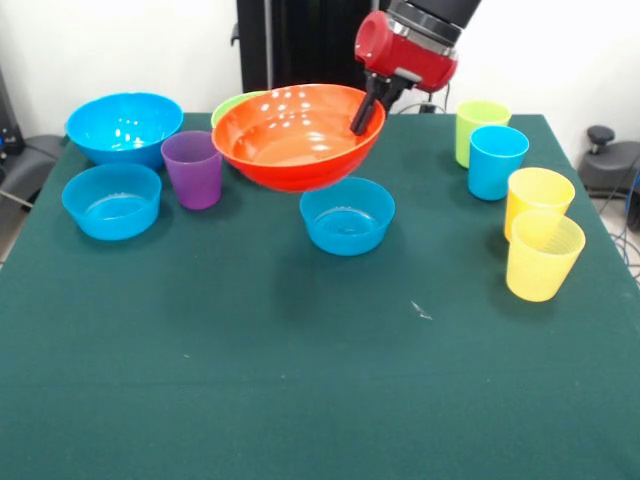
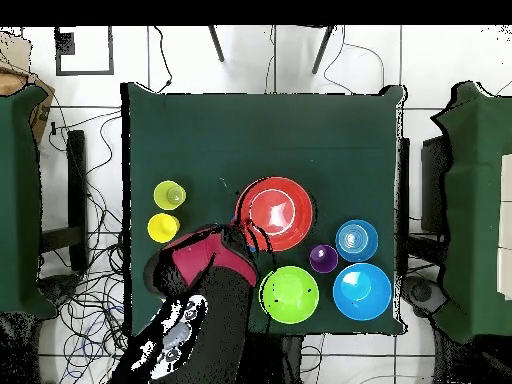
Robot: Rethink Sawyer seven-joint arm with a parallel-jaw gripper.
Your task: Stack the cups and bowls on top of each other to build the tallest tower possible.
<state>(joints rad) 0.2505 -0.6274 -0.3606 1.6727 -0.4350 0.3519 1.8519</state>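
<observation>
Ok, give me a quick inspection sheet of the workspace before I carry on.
Surface: green cloth table, one small pale speck.
Job's things: wide orange plastic bowl lifted above a small blue plastic bowl; translucent purple cup, large blue bowl and another small blue bowl at one side; lime green cup, blue cup and two yellow cups at the other; lime green bowl behind.
Clutter: nothing seen.
Hand: shut on the orange bowl's rim.
Cables: many on the floor.
Surroundings: side tables.
</observation>
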